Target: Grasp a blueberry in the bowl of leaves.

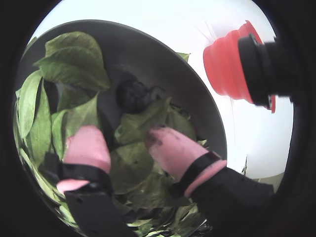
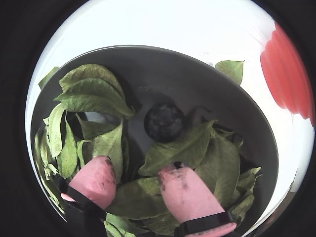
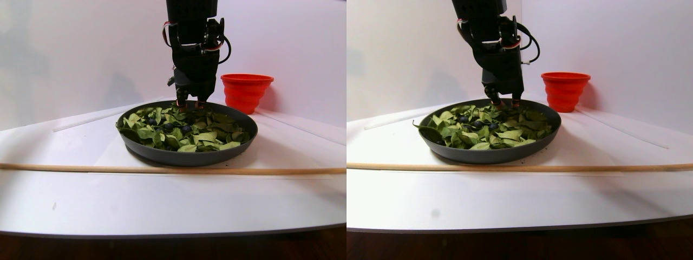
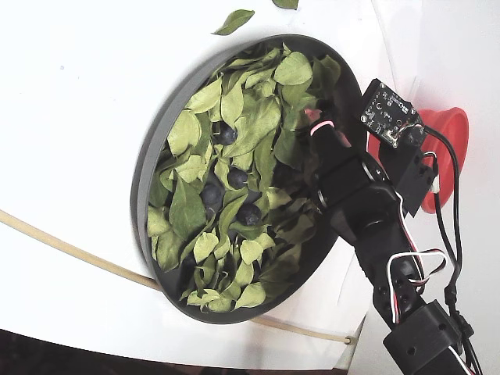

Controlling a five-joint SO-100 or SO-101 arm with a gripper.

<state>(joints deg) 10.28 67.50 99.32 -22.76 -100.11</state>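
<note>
One leaf [image 2: 182, 148] between end effector [image 2: 138, 185] and blueberry [image 2: 164, 121].

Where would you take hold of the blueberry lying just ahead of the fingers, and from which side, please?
Probably across the middle of the blueberry, coming straight down from above. It is round and sits on bare bowl floor, with leaves close beside it. The open gripper, pink fingers resting on leaves short of it, would likely need to advance and straddle it.

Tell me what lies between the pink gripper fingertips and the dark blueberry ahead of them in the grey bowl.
In both wrist views, curled green leaves lie between the open gripper and the dark round blueberry, which sits on the bare floor of the grey bowl.
</note>
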